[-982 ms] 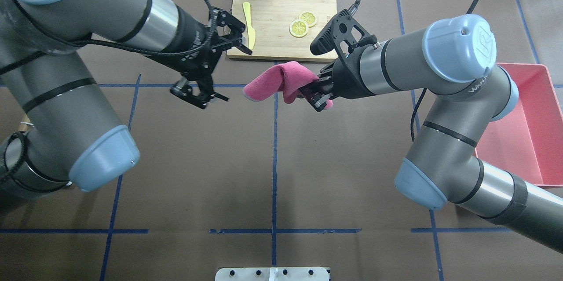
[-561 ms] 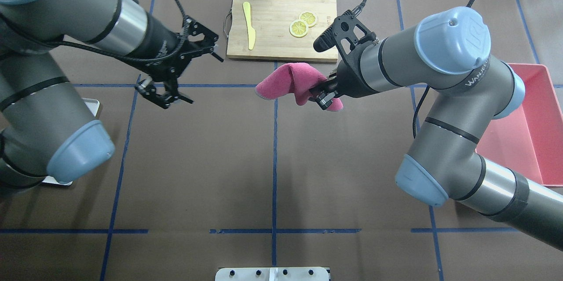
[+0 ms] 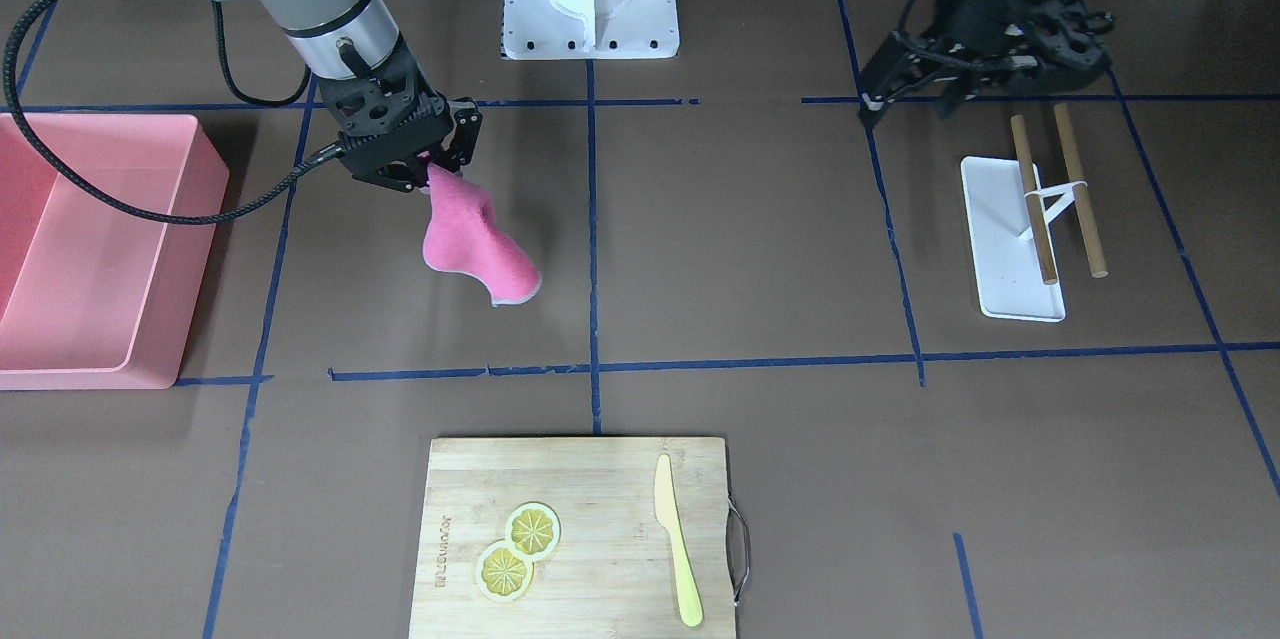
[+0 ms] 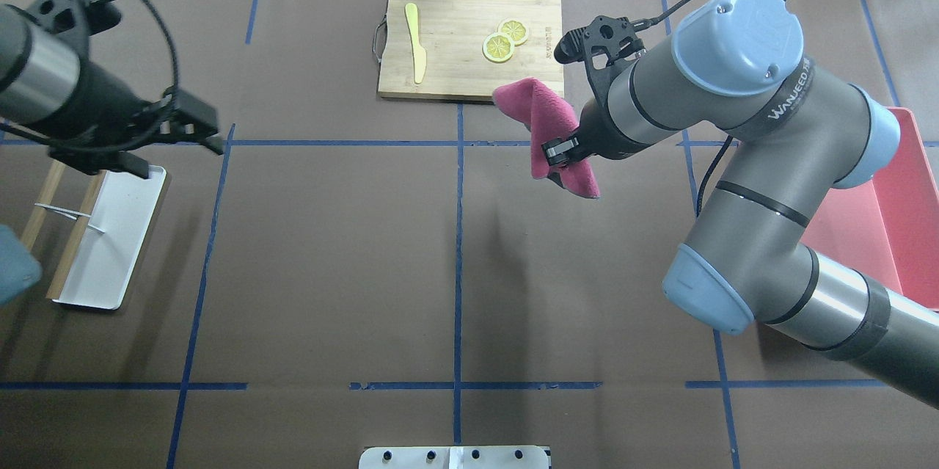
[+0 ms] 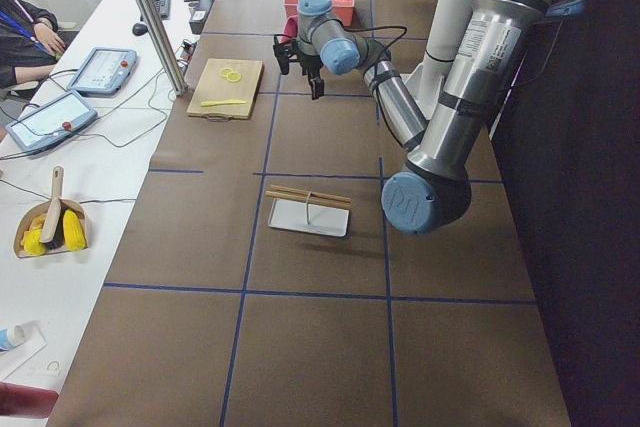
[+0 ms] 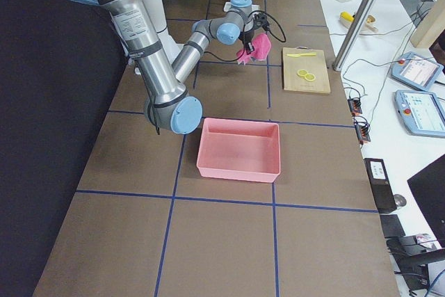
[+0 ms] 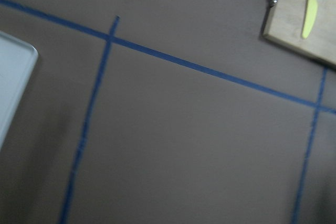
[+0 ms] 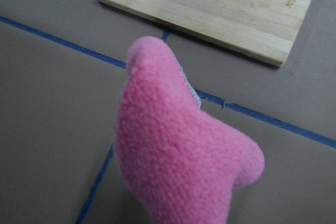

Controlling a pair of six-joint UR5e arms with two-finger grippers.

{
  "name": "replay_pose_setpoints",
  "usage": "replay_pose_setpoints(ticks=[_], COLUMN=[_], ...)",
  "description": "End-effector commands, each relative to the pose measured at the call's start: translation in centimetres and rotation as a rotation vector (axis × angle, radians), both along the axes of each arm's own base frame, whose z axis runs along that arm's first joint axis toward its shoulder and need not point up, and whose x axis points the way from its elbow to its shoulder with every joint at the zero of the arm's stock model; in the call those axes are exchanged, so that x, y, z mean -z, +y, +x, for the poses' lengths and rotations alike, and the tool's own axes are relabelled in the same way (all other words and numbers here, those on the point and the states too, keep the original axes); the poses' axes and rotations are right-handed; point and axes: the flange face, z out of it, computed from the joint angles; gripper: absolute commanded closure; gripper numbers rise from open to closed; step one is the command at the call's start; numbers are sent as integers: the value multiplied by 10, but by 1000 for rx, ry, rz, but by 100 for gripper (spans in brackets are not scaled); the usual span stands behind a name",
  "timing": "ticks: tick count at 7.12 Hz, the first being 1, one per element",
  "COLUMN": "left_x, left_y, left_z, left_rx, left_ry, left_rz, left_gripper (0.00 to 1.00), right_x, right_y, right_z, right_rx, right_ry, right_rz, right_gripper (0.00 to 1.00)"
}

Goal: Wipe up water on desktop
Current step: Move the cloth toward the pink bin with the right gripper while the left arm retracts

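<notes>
Tool of right arm tight around pink cloth, above desktop.

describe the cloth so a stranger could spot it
On the brown table, find the wooden cutting board at the far edge. Beside its near right corner, the cloth hangs from the right gripper: pink, fuzzy and crumpled, the only soft thing.

Your long white table runs along one side. Two tablets lie on it, and a shiny metal pole stands at its edge.
</notes>
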Motion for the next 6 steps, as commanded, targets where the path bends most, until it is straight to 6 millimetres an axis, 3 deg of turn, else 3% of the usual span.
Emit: replay_pose_setpoints(ticks=[1, 2, 3, 5, 6], left_x=[-91, -140, -182, -272, -302], left_y=[5, 5, 6, 18, 26], left_z=[-82, -146, -203, -263, -294], left_rx=[-203, -215, -213, -267, -242], left_ry=[-157, -213, -170, -119, -122], left_rz=[216, 243, 227, 230, 218], left_gripper=[0, 0, 0, 0, 0], right_x=[-7, -13, -17, -20, -21], right_y=[-6, -22, -29, -29, -27], right_z=[12, 38, 52, 52, 51], right_rx=[-24, -43, -48, -129, -145], right_ry=[65, 80, 85, 80, 77], right_rz=[-74, -152, -197, -306, -325], right_gripper=[100, 100, 100, 100, 100])
